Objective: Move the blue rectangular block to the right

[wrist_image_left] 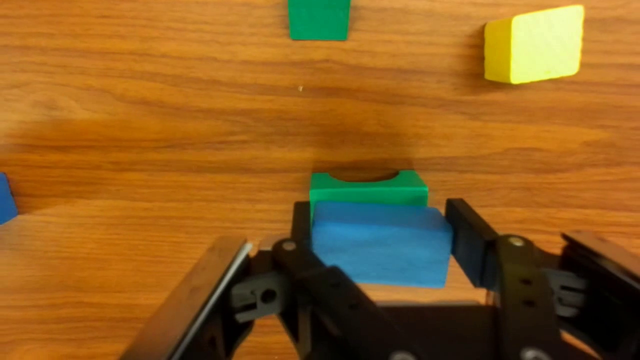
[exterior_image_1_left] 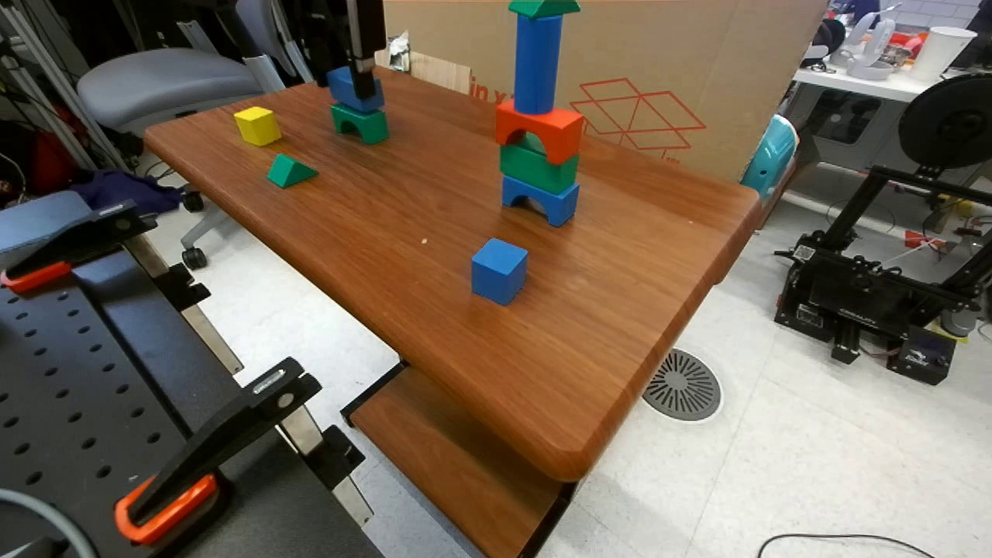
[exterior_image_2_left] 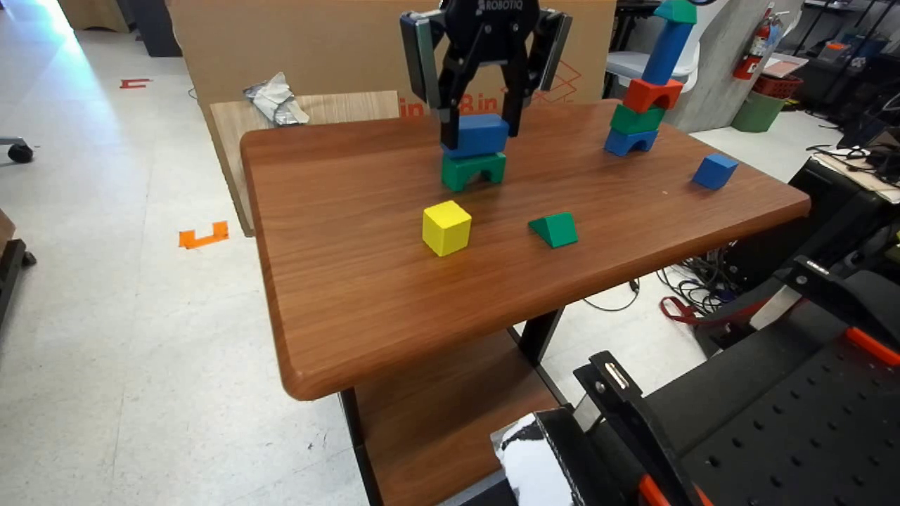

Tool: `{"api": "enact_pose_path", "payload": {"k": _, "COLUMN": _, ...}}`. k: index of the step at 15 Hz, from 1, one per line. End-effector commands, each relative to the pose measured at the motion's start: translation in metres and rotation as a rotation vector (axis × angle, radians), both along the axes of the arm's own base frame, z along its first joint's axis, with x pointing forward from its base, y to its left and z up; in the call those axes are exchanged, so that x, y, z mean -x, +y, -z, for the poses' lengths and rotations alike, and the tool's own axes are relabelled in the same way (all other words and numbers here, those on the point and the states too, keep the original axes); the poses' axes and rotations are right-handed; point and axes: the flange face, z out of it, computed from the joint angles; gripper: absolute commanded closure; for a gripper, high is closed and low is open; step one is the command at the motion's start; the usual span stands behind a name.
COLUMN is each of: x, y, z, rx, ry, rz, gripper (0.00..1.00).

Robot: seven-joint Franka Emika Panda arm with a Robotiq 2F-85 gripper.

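My gripper (exterior_image_2_left: 481, 138) holds the plain mid-blue rectangular block (wrist_image_left: 385, 250) lengthwise, its two black fingers (wrist_image_left: 470, 245) touching opposite ends in the wrist view. Directly below the block sits a green arch-shaped block (exterior_image_2_left: 474, 166), its hollow facing down; I cannot tell whether the blue one rests on it or hangs just clear. The arch stands on a brown wood-grain surface (exterior_image_2_left: 351, 281). Out in front of my gripper, as seen in an exterior view, stands a yellow cube (exterior_image_2_left: 446, 228), near but not touching, and a green triangular prism (exterior_image_2_left: 555, 229) lies on one face beside it, the two apart. Well away from my gripper rises a tall tower (exterior_image_1_left: 539, 124) of stacked blue, green and red-orange blocks, with a lone blue cube (exterior_image_1_left: 499, 271) near its foot.
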Motion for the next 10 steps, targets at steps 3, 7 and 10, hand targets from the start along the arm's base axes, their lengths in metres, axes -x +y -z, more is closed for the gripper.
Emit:
{"api": "enact_pose_path", "payload": {"k": 3, "x": -0.016, "y": -0.019, "z": -0.03, "rx": 0.028, "ry": 0.009, "rz": -0.003, "gripper": 0.58}}
{"api": "enact_pose_path", "payload": {"k": 7, "x": -0.035, "y": -0.041, "z": -0.026, "rx": 0.079, "ry": 0.074, "rz": -0.006, "gripper": 0.58}}
{"api": "enact_pose_path", "payload": {"k": 10, "x": -0.051, "y": -0.062, "z": -0.018, "rx": 0.107, "ry": 0.127, "rz": -0.003, "gripper": 0.58}}
